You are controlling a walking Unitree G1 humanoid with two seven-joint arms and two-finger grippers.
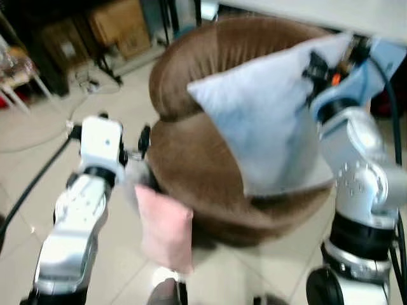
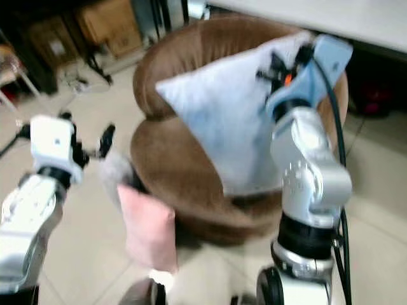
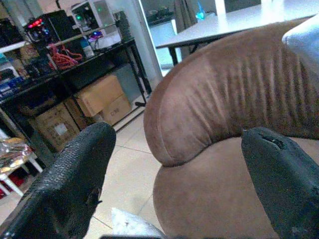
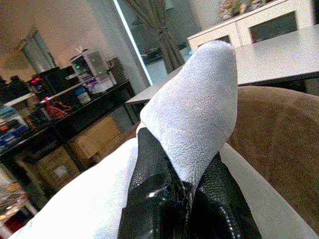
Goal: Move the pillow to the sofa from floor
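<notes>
The right end effector (image 4: 182, 186) is clenched on one corner of the white pillow (image 1: 267, 121), the black fingers pinching a puckered tuft of cloth that bulges out above them in the right wrist view. From that corner the pillow hangs down and across the brown sofa (image 1: 191, 159), a round, deep-seated piece; its lower edge looks to be resting on the seat cushion while its upper part leans toward the sofa's backrest, though motion blur in the head views makes the exact contact hard to judge.

The left end effector (image 3: 174, 169) is released, its fingers spread wide with nothing between them, held just beside the sofa's left flank and aimed at the backrest. Below it, against the sofa's front left, a pink pillow (image 1: 166, 229) stands on the tiled floor (image 1: 38, 171).

The white pillow appears light and very soft: it folds and sags from a single pinch, so a corner grip should hold it, but it will swing and drape rather than keep its shape. A hold deeper into the corner seam would likely be surer than the loose cloth. The weave seems grippy rather than slick.

Beyond the sofa are cardboard boxes (image 3: 102, 97) and a white tabletop (image 4: 279, 55); no writing is readable.
</notes>
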